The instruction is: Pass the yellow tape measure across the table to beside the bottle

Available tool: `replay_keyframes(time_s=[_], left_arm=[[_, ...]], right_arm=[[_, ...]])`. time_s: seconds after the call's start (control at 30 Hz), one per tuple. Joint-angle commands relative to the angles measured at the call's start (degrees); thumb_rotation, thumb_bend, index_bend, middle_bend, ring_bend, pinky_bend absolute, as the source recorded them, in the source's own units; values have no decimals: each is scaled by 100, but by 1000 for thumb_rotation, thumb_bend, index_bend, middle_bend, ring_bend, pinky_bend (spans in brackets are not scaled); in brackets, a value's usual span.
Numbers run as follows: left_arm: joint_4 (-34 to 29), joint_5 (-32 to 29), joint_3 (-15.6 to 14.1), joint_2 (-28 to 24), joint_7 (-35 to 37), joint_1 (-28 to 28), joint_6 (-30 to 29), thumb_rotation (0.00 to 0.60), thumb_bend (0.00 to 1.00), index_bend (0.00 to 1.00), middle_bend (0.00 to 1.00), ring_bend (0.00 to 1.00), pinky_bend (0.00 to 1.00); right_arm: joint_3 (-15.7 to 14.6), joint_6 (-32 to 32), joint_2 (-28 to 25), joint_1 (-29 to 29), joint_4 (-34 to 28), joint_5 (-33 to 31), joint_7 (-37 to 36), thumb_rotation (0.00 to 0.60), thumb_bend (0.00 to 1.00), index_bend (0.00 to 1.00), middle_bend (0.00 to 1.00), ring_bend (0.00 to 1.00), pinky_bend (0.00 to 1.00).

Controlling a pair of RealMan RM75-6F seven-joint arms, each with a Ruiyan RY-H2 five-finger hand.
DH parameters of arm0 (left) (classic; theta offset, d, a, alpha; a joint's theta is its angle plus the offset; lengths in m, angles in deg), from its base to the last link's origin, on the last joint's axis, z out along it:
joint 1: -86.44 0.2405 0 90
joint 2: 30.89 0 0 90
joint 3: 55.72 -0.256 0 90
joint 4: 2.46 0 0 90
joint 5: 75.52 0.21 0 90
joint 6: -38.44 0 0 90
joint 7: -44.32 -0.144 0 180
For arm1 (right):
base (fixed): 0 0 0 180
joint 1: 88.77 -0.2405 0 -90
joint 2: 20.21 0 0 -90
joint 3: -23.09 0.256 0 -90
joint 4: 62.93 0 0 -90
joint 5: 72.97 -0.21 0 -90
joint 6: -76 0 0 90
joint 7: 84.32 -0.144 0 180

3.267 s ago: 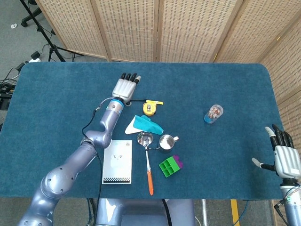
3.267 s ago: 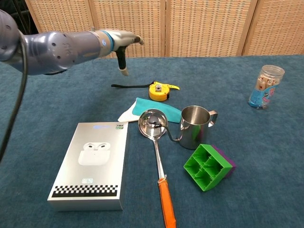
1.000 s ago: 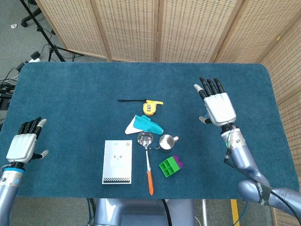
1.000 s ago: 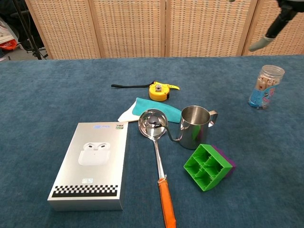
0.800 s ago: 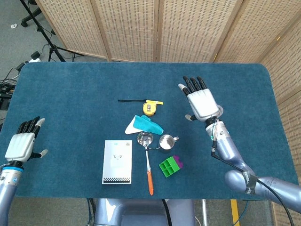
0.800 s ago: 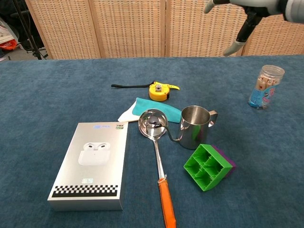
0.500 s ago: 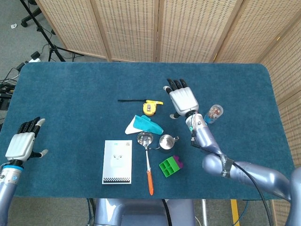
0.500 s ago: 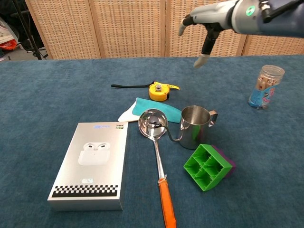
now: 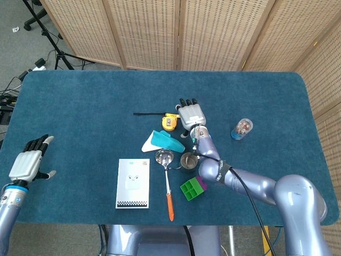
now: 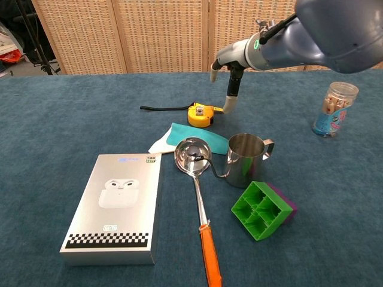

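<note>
while standing upright well right of the rest, bottle point(image 9: 242, 128) with something small and colourful inside; steel cup point(image 10: 246, 158) empty, green tray point(image 10: 261, 210) empty. left hand point(image 9: 29, 162) seen from head view only, fingers apart, holding nothing. right hand point(image 9: 191, 114) spread, empty, just right of yellow tape measure point(image 9: 170, 121) on tabletop point(image 9: 80, 106).

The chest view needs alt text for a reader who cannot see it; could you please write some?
The robot's right hand hangs just right of a yellow tape measure on a blue table, holding nothing. A bottle stands far right; nearer are a teal cloth, ladle, steel cup, green box and earbuds box.
</note>
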Motion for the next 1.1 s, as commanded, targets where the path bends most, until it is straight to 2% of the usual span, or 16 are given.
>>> replay_keyframes(time_s=[0.03,0.17,0.33,0.67,1.1], left_arm=[[36,2,7,3,61,-12,62,600,197,0,0,0,0],[93,-6,22,10,136,-14,125,600,198,0,0,0,0],[159,-18,39,19,212,-26,215,600,199,0,0,0,0],[207,-20,65,31,247,-21,258,600,201,0,0,0,0],[210,33,61,26,302,-29,335,600,201,0,0,0,0]], right_arm=[[-140,142,287,-492,521,-886,478,600,105,168,0,0,0],[-186,205,480,-710,845,-1321,735,600,105,168,0,0,0],[-127,347,773,-862,1325,-1529,827,600,105,168,0,0,0],[11,568,1177,-914,1926,-1348,707,600,105,168,0,0,0],[52,866,1310,-764,2312,-1084,474,600,128,182,0,0,0]])
